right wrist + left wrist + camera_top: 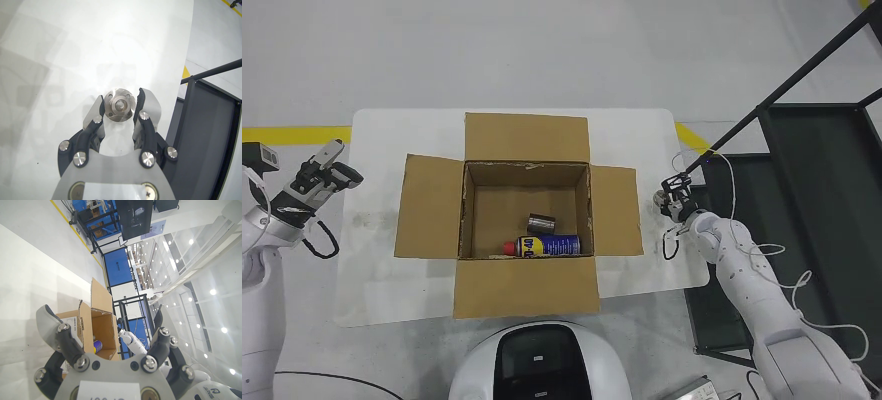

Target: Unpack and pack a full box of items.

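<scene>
Cardboard box (pixel 432 205) sits open in the middle of the white desk (pixel 382 150), all four flaps folded out flat. Inside, a blue and yellow spray can (pixel 547 245) lies on its side along the wall nearest the robot's edge of the desk. A short metal cylinder (pixel 541 222) lies just beside it, toward the middle of the box floor; from here I cannot tell whether the two touch.

Over by the desk's right edge, well apart from the box, the right tool (pixel 121 95) is closing in on a round metal flange (pixel 120 108), a dark pad beside its rim on either side. Whether the flange rests on the desk is hard to say.

At the left edge of the desk the left tool (pixel 103 311) hangs with its fingers (pixel 47 315) spread wide and nothing between them, pointing toward the box.

A dark metal rack (pixel 812 200) stands just beyond the desk's right edge.
</scene>
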Motion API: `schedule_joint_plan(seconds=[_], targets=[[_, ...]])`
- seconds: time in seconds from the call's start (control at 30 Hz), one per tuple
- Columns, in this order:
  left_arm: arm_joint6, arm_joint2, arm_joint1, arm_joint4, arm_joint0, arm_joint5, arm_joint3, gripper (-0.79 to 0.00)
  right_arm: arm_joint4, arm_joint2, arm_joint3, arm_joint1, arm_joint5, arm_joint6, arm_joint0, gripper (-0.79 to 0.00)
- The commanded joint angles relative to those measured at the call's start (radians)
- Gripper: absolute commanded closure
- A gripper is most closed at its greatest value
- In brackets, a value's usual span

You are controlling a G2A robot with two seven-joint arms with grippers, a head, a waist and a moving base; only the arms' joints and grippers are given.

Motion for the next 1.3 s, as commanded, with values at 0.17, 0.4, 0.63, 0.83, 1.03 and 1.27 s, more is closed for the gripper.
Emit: schedule_joint_plan(seconds=[0.17, 0.4, 0.63, 0.83, 1.03, 1.27], targets=[[0.000, 0.000, 0.000, 0.000, 0.000, 0.000, 0.000, -0.785, -0.027, -0.019, 0.034, -0.007, 0.010, -0.013, 0.019, -0.151], [0.000, 0.000, 0.000, 0.000, 0.000, 0.000, 0.000, -0.785, -0.046, -0.025, 0.057, -0.009, 0.012, -0.034, 0.034, 0.000], [0.000, 0.000, 0.000, 0.000, 0.000, 0.000, 0.000, -0.785, -0.016, -0.002, 0.046, -0.005, -0.023, -0.066, 0.027, 0.000], [0.000, 0.000, 0.000, 0.000, 0.000, 0.000, 0.000, -0.785, 0.088, 0.049, 0.019, 0.005, -0.114, -0.064, -0.011, 0.000], [0.000, 0.000, 0.000, 0.000, 0.000, 0.000, 0.000, -0.785, 0.258, 0.134, -0.061, 0.023, -0.255, -0.035, -0.077, 0.000], [0.000, 0.000, 0.000, 0.000, 0.000, 0.000, 0.000, -0.785, 0.425, 0.234, -0.231, 0.047, -0.374, 0.030, -0.171, 0.000]])
